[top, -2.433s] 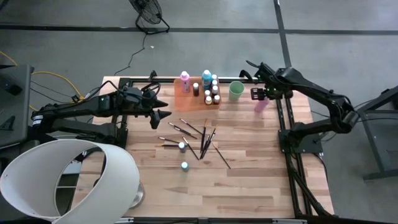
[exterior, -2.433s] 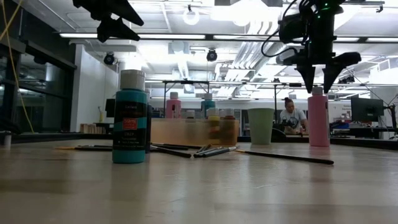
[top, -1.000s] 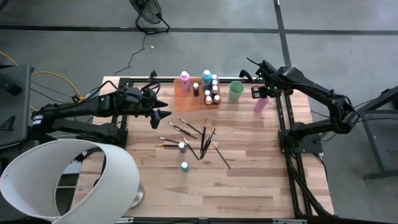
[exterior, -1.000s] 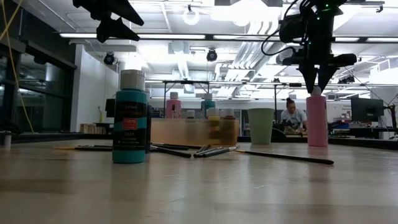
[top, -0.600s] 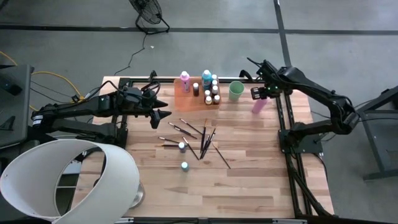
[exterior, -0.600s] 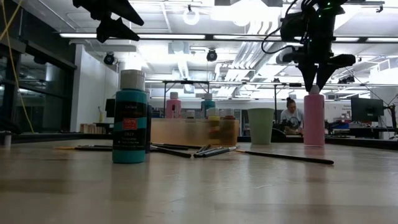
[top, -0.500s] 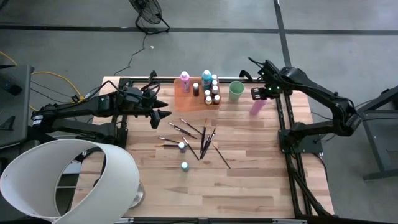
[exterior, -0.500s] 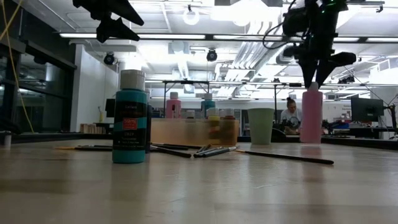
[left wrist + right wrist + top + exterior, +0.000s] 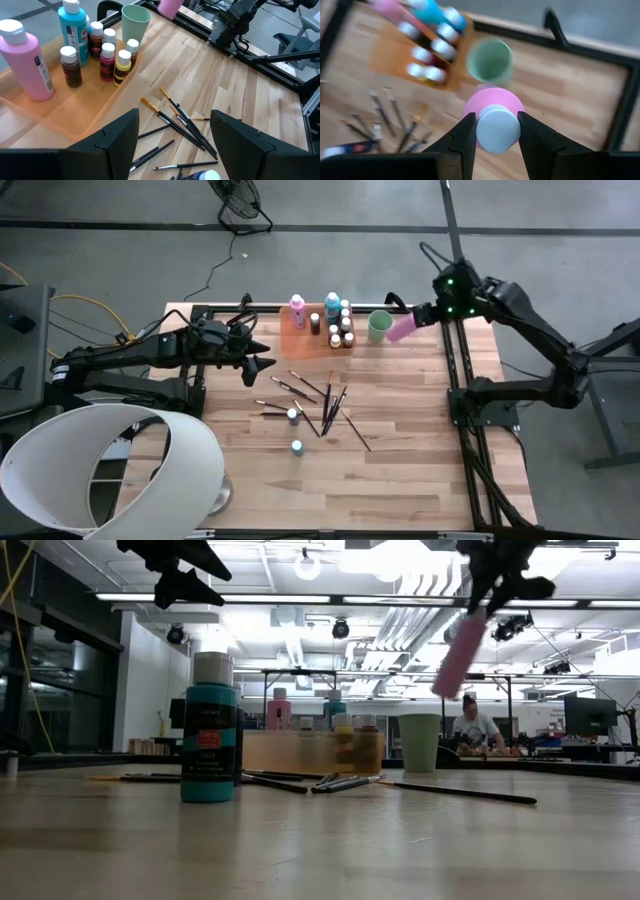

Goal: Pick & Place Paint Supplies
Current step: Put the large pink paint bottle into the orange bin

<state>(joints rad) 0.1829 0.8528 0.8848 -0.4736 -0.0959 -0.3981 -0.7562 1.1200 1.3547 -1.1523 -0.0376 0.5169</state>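
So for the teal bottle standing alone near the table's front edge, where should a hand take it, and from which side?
Judging by its pose, grip the teal bottle at its cap or neck, coming straight down from above. It stands upright with the cap facing up, as the high view shows. Nothing touches it, and the nearest paintbrushes lie farther back on the table, so fingers should fit on either side.

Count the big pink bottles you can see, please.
2. The first bottle stands in the orange tray, at the end far from the green cup. The second bottle hangs tilted in the right gripper, near that cup. None seems hidden.
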